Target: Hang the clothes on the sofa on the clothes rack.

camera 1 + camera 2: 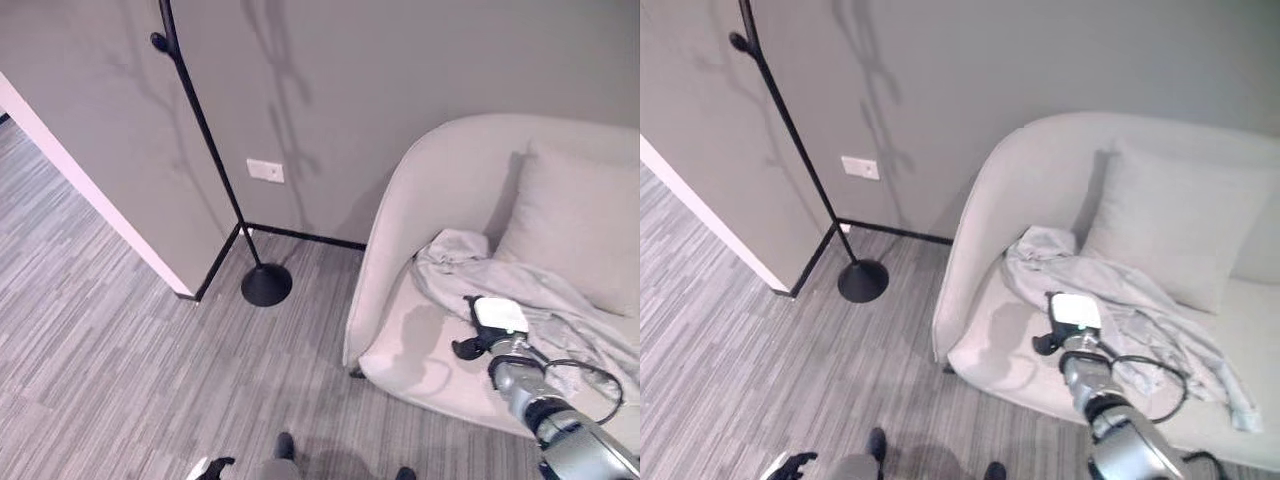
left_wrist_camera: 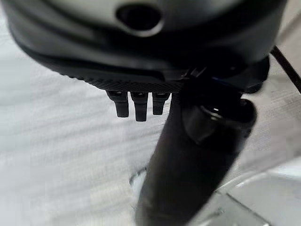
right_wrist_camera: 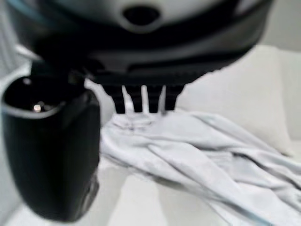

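Observation:
A light grey garment [image 1: 530,290] lies crumpled across the seat of the pale sofa [image 1: 400,190], its bunched end toward the sofa's left arm. My right hand [image 1: 492,328], with a white cover on top, hovers over the seat at the garment's near edge. In the right wrist view its fingers [image 3: 141,101] are straight, their tips just at the cloth [image 3: 197,160], holding nothing. The black clothes rack [image 1: 205,130] stands in the wall corner on a round base [image 1: 266,284], with a hook [image 1: 158,42] high on the pole. My left hand [image 1: 212,467] hangs low, open and empty.
A grey cushion [image 1: 575,220] leans against the sofa's back on the right. A wall corner with a white edge [image 1: 90,190] juts out left of the rack. A white socket plate [image 1: 265,170] sits on the wall. Striped grey carpet [image 1: 120,350] spreads between rack and sofa.

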You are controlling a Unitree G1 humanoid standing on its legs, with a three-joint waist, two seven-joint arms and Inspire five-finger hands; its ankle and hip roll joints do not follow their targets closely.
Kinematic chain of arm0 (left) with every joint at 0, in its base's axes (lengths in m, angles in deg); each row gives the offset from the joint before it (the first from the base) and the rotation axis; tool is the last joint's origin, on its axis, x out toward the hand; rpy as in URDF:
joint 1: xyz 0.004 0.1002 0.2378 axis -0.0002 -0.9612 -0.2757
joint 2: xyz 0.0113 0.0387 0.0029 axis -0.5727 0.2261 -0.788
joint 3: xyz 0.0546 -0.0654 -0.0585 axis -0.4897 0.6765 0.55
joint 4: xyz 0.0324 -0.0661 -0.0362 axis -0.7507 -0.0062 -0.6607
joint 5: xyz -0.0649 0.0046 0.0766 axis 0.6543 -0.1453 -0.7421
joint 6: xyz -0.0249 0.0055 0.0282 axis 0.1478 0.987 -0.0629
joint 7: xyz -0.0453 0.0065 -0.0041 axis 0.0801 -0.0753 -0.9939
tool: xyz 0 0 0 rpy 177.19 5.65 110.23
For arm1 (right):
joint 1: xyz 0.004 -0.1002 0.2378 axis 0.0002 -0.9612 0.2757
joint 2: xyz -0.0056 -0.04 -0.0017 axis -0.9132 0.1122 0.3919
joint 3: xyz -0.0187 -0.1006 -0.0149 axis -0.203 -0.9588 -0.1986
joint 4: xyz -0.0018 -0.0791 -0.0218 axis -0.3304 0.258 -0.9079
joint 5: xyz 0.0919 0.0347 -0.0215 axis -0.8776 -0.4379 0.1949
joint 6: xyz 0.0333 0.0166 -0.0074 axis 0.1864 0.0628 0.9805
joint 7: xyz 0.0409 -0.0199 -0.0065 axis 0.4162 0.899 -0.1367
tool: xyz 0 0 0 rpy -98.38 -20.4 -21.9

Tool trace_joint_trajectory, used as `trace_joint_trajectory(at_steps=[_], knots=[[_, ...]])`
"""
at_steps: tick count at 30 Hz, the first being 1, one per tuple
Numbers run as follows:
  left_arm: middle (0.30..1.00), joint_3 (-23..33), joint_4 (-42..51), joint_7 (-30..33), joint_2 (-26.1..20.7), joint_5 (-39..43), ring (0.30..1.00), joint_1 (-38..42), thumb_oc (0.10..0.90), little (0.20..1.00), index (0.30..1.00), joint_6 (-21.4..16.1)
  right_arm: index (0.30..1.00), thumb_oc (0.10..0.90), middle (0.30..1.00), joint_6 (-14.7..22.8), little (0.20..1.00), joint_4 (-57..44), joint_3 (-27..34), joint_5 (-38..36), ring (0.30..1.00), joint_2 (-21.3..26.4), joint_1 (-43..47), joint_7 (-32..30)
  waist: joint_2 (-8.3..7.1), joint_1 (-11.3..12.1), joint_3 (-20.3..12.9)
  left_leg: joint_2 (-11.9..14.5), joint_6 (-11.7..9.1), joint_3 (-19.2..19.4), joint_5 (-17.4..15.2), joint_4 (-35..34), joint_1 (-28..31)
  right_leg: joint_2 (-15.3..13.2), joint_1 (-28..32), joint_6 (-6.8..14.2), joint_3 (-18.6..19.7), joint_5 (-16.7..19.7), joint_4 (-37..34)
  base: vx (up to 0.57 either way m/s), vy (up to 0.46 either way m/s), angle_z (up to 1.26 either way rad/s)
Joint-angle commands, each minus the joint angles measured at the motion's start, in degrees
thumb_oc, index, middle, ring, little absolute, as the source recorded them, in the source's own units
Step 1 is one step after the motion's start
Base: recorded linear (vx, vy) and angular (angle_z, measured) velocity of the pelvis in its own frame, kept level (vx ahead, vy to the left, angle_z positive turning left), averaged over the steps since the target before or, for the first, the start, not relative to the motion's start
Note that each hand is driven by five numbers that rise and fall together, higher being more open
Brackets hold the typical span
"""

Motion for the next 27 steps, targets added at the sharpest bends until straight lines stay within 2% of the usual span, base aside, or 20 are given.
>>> trace_joint_trajectory(at_steps=[1,3,4,6,7,9,10,11,12,13,14,15,16,18,21,22,23,25,26,27], knots=[[0.900,-7.81,3.36,1.21,-1.47,-0.92,0.900,2.47,0.800,0.900,0.900,-1.96,0.900,0.800,0.900,-1.16,0.900,-6.77,0.01,1.20,0.900,5.88,12.07,-3.81,-3.13,1.45,-1.21,1.24,-0.16,-5.90,-1.16,-1.35,-1.35,-4.23,-3.90,3.38,-0.33,1.47,-2.03,0.02,-0.266,-0.02],[0.900,-8.92,4.54,1.38,-1.03,-1.38,0.900,2.73,0.800,0.900,0.900,-2.15,0.900,0.800,0.900,-1.46,0.900,-6.65,-1.88,2.72,0.900,6.03,14.01,-4.14,-2.29,1.23,-1.40,3.27,-1.15,-6.23,1.19,-2.16,-1.46,-1.91,-3.37,1.95,-0.65,0.36,-3.16,0.06,-0.320,-0.16],[0.900,-9.79,5.55,1.82,-1.04,-1.51,0.900,2.87,0.800,0.900,0.900,-2.34,0.900,0.800,0.900,-1.57,0.900,-5.04,-3.60,3.26,0.900,5.28,15.92,-4.34,-1.95,1.51,-1.50,4.25,-1.39,-7.04,3.78,-0.86,-1.84,-0.29,-2.67,0.88,-0.44,-0.02,-4.49,0.11,-0.348,-0.03],[0.900,-10.66,7.11,2.13,-1.35,-1.78,0.900,2.93,0.800,0.900,0.900,-2.82,0.900,0.800,0.900,-1.70,0.900,-1.56,-4.90,3.34,0.900,4.64,17.22,-5.07,-1.65,2.05,-1.23,4.96,-1.48,-7.83,6.28,1.44,-2.75,1.10,-1.51,0.00,-0.44,-0.40,-6.33,0.10,-0.303,0.08],[0.900,-10.49,8.63,2.16,-1.77,-1.02,0.900,3.30,0.800,0.900,0.900,-2.67,0.900,0.800,0.900,-1.66,0.900,0.25,-5.17,2.57,0.900,4.88,17.42,-4.94,-1.76,2.17,-0.26,4.92,-0.80,-6.26,7.91,4.88,-4.62,1.56,-0.83,-0.98,-1.26,-0.67,-6.70,0.05,-0.219,0.16],[0.900,-10.33,9.28,2.08,-1.94,-0.69,0.900,3.16,0.800,0.900,0.900,-2.65,0.900,0.800,0.900,-1.83,0.900,1.20,-5.30,2.45,0.900,4.85,17.55,-4.53,-1.87,2.09,0.07,4.11,-0.35,-4.88,6.50,5.91,-5.05,1.47,-0.90,-1.28,-1.75,-1.06,-6.70,0.02,-0.163,0.41],[0.900,-10.18,10.07,2.47,-2.20,0.05,0.900,3.34,0.800,0.900,0.900,-2.64,0.900,0.800,0.900,-1.92,0.900,3.92,-5.72,1.39,0.900,4.92,19.40,-4.28,-2.50,2.92,1.13,-2.82,1.45,-6.01,-0.10,8.93,-7.68,0.41,-1.30,-1.07,-1.79,-1.03,-6.70,-0.01,-0.148,0.54],[0.900,-10.51,10.22,2.44,-2.29,-0.08,0.900,3.57,0.800,0.900,0.900,-2.69,0.900,0.800,0.900,-1.72,0.900,5.05,-5.72,0.53,0.900,4.73,20.20,-4.00,-2.88,3.51,1.31,-8.33,2.70,-7.58,-3.01,9.92,-9.64,0.04,-1.74,-0.92,-1.80,-0.51,-6.70,0.00,-0.115,0.50],[0.900,-10.83,10.34,2.27,-2.42,-0.35,0.900,3.64,0.800,0.900,0.900,-2.78,0.900,0.800,0.900,-1.64,0.900,6.07,-5.81,0.11,0.900,4.57,20.81,-3.76,-2.86,3.85,1.18,-12.22,3.70,-8.09,-4.10,9.75,-10.95,0.22,-2.29,-0.86,-1.91,-0.02,-6.70,0.01,-0.040,0.33],[0.900,-10.82,10.34,2.27,-2.42,-0.35,0.900,3.64,0.800,0.900,0.900,-2.78,0.900,0.800,0.900,-1.64,0.900,6.08,-5.82,0.11,0.900,4.56,20.82,-3.77,-2.90,3.77,1.06,-12.27,3.71,-8.15,-4.07,9.76,-11.11,0.19,-2.42,-0.85,-1.98,-0.02,-6.70,0.03,0.001,0.16],[0.900,-11.19,9.70,1.89,-2.51,-0.82,0.900,3.49,0.800,0.900,0.900,-2.89,0.900,0.800,0.900,-1.72,0.900,7.68,-5.25,-0.78,0.900,4.93,22.26,-3.89,-1.99,4.49,0.66,-17.37,5.69,-6.17,-3.08,7.30,-12.77,1.50,-3.87,-0.69,-2.25,0.68,-6.70,0.00,0.000,0.00],[0.900,-11.15,9.14,1.78,-2.49,-0.87,0.900,3.52,0.800,0.900,0.900,-2.87,0.900,0.800,0.900,-1.61,0.900,8.11,-5.42,-1.22,0.900,5.10,23.26,-3.81,-1.60,5.02,0.51,-18.69,5.83,-5.46,-2.08,6.36,-13.94,2.35,-4.55,-0.72,-2.08,0.81,-6.70,0.05,0.032,-0.09],[0.900,-10.79,8.22,1.45,-2.62,-1.09,0.900,3.33,0.800,0.900,0.900,-2.70,0.900,0.800,0.900,-1.64,0.900,8.58,-6.24,-0.90,0.900,4.75,24.15,-3.54,-1.66,5.62,0.46,-18.61,5.63,-6.22,-1.99,5.73,-13.89,3.25,-4.69,-0.77,-1.01,0.58,-6.64,0.09,0.023,-0.18],[0.900,-11.05,6.36,1.01,-2.46,-2.39,0.900,2.49,0.800,0.900,0.900,-1.93,0.900,0.800,0.900,-1.57,0.900,9.26,-5.09,-1.64,0.900,2.92,23.13,-3.58,-1.44,5.71,0.51,-18.76,6.80,-6.97,-1.41,3.91,-12.20,4.86,-3.89,-1.18,-0.56,-0.40,-6.21,0.16,0.009,-0.65],[0.900,-11.25,4.78,0.26,-3.58,-4.33,0.900,1.42,0.800,0.900,0.900,-1.40,0.900,0.800,0.900,-1.11,0.900,9.46,-3.49,-3.59,0.900,1.41,21.95,-3.89,-3.38,5.86,0.87,-18.20,7.29,-5.61,-0.91,3.06,-11.25,5.35,-3.84,-1.74,-1.01,-2.59,-2.29,0.16,-0.034,-0.42],[0.900,-9.90,5.75,0.39,-5.47,-4.24,0.900,1.32,0.800,0.900,0.900,-1.56,0.900,0.800,0.900,-1.09,0.900,10.17,-3.20,-3.17,0.900,0.03,21.40,-3.40,-4.66,6.85,1.71,-17.65,7.82,-4.95,-1.52,3.06,-10.50,5.17,-5.38,-0.21,-1.98,-3.24,3.30,0.11,-0.047,-0.10],[0.900,-9.33,6.10,0.63,-6.10,-3.76,0.900,1.67,0.800,0.900,0.900,-1.52,0.900,0.800,0.900,-1.23,0.900,10.12,-2.91,-3.27,0.900,-0.40,21.84,-3.42,-4.70,7.24,2.46,-17.01,8.02,-4.71,-1.79,3.28,-10.03,4.52,-7.45,1.63,-3.21,-2.87,8.13,0.05,-0.032,-0.28],[0.900,-8.70,7.06,1.29,-7.12,-2.76,0.900,3.51,0.800,0.900,0.900,-1.52,0.900,0.800,0.900,-1.47,0.900,9.36,-2.70,-2.95,0.900,-0.47,22.55,-3.09,-3.62,6.71,3.94,-16.24,8.88,-5.04,-2.49,4.83,-9.65,2.80,-12.31,6.23,-3.72,-1.29,17.87,-0.02,0.024,-0.34],[0.900,-8.78,7.44,1.54,-7.24,-2.46,0.900,4.26,0.800,0.900,0.900,-1.52,0.900,0.800,0.900,-1.54,0.900,9.06,-2.43,-2.89,0.900,-0.65,22.79,-3.00,-3.31,6.40,4.32,-16.21,9.11,-5.25,-2.65,4.91,-9.53,1.92,-12.87,6.82,-3.97,-0.62,19.12,0.00,0.004,0.06],[0.900,-9.04,8.23,1.71,-7.38,-2.32,0.900,4.85,0.800,0.900,0.900,-1.57,0.900,0.800,0.900,-1.80,0.900,9.07,-2.41,-2.55,0.900,-0.74,22.76,-3.02,-2.93,6.42,4.64,-16.16,9.22,-5.48,-2.69,4.79,-9.41,0.42,-12.39,6.48,-4.99,-0.54,18.60,0.04,-0.063,0.25]])
